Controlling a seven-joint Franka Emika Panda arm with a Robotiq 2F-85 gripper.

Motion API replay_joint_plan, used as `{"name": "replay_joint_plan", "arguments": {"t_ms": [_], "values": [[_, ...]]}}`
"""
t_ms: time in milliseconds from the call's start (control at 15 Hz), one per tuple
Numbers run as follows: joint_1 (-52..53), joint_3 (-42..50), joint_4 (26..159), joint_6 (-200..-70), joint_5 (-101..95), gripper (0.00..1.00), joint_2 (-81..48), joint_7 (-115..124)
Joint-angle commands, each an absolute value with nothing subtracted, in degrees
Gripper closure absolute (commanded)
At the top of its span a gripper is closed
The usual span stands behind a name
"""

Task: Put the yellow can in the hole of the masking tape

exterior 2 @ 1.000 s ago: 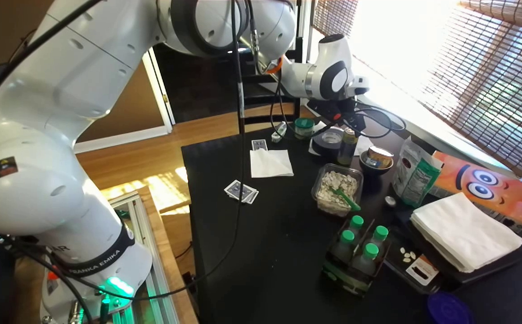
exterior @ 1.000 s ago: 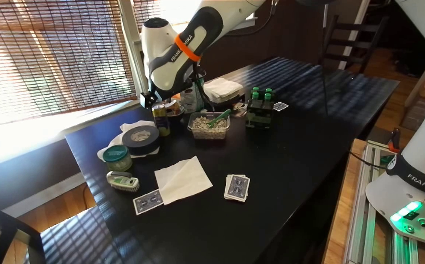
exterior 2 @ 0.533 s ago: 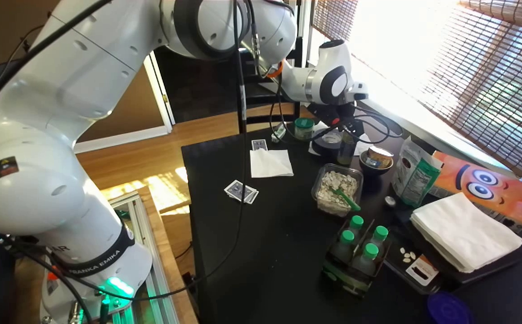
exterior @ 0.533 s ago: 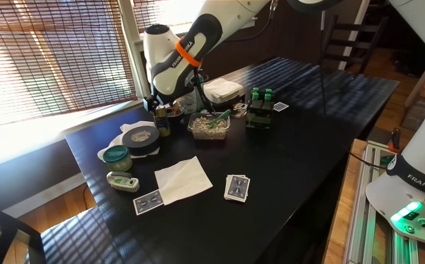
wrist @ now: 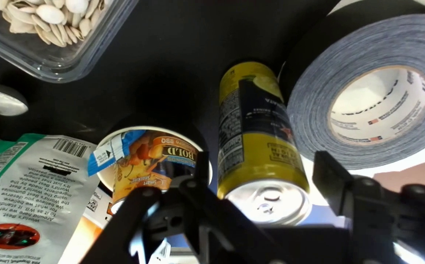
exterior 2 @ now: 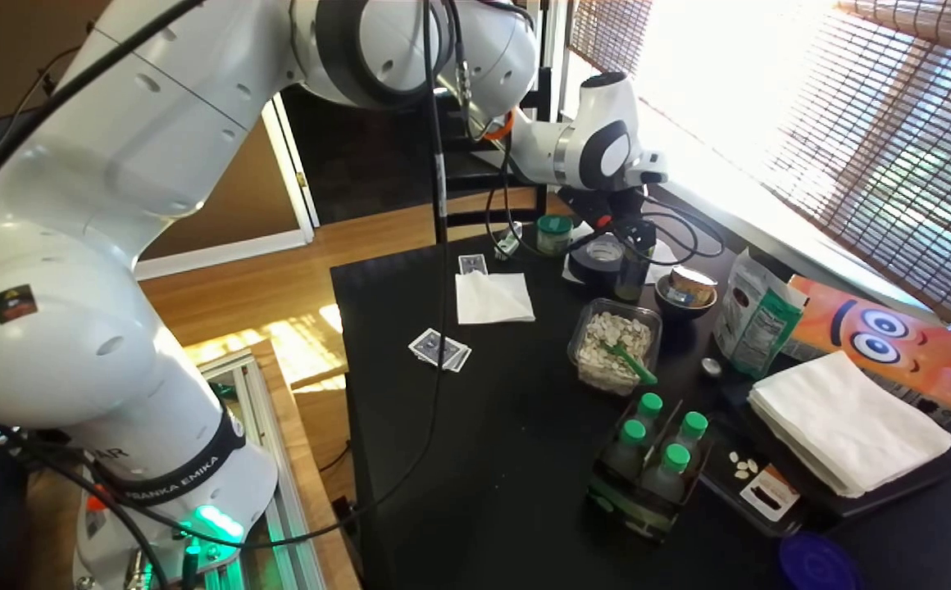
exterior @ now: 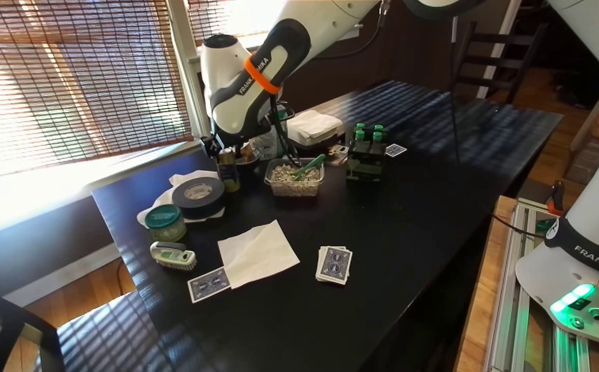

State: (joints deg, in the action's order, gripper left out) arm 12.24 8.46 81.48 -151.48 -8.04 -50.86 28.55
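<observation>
The yellow can (wrist: 263, 146), tall with a dark blue label, stands upright on the dark table, as both exterior views also show. Around its top end is my gripper (wrist: 260, 157), pointing down from above. The wrist view has one finger on each side of the can, with a visible gap beside each, so the jaws are open. Right beside the can lies the masking tape (wrist: 315, 110), a wide grey roll. Its hole faces up and shows a pale printed inner wall. In an exterior view the tape (exterior: 199, 209) rests on white paper (exterior: 178, 180).
Close to the can are a dark bowl (exterior 2: 683, 314) with snack packs and a clear tub (wrist: 60, 75) of seeds. A pouch (wrist: 25, 205) stands behind them. A teal-lidded jar (exterior: 164, 217) sits near the tape, and a green bottle carrier (exterior: 365, 168) stands farther along the table.
My arm has hardly moved, and the gripper is around the top of the can. The can and the tape have not moved.
</observation>
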Motion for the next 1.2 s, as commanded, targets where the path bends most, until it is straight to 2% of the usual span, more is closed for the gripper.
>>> {"name": "replay_joint_plan", "arguments": {"t_ms": [0,333,867,1133], "values": [[14.08,10.5,78.95,-151.07,-6.6,0.16,-52.74,31.2],[15.34,11.68,77.84,-152.8,-6.72,0.23,-54.31,34.52],[17.03,15.47,74.1,-154.45,-7.66,0.19,-57.34,39.37],[17.2,16.42,72.95,-154.28,-7.77,0.2,-58.13,40.68]]}}
